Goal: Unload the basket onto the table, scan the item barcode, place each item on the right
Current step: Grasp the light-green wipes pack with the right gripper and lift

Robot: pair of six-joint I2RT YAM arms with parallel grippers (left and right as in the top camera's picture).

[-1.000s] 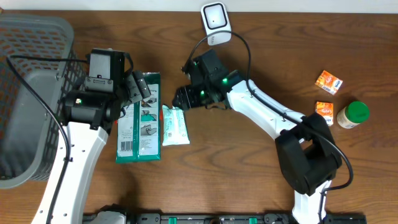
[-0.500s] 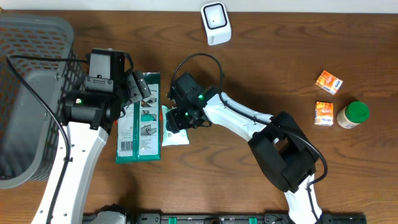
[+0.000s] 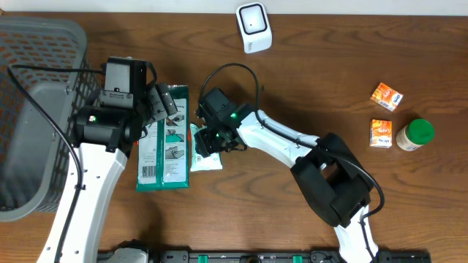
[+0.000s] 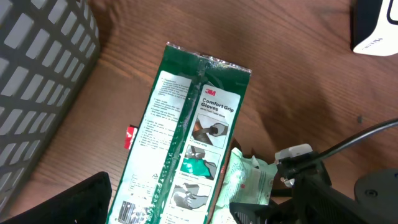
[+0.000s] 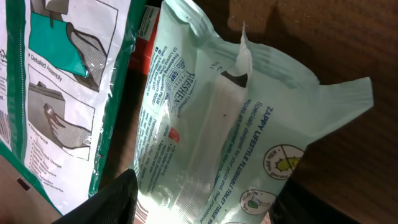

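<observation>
Your right pincer (image 5: 205,208) has come down from above the wipes pack's far end, where it was a second ago, onto the pack (image 5: 217,124). Over the last half second it has barely shifted. Nothing else on the worktop (image 3: 329,73) has moved, and the left arm is where it was.

The right pincer's fingers (image 5: 106,199) stand apart, one on each long edge of the pale green wipes pack, with the pack filling the gap between them. Both seem to meet the wrapper. You cannot tell from either view whether they are pressing it or only lying against it. The pack lies flat on the worktop near the middle, its crumpled end pointing toward the far edge.

Just off the pack's left edge is the long green-and-white glove pack (image 3: 162,146), lying lengthwise. Something small and red (image 4: 130,137) shows from under its left side.

Your left pincer (image 3: 164,108) hangs over the far end of the glove pack with its jaws wide apart, holding nothing.

Further out, the grey basket (image 3: 36,44) fills the far left corner of the worktop. The white scanner stands at the far edge, about midway along and well apart from the wipes pack. Near the right edge are two small orange boxes (image 3: 387,96), and a jar with a green lid (image 3: 414,135) stands just beside the nearer one.
</observation>
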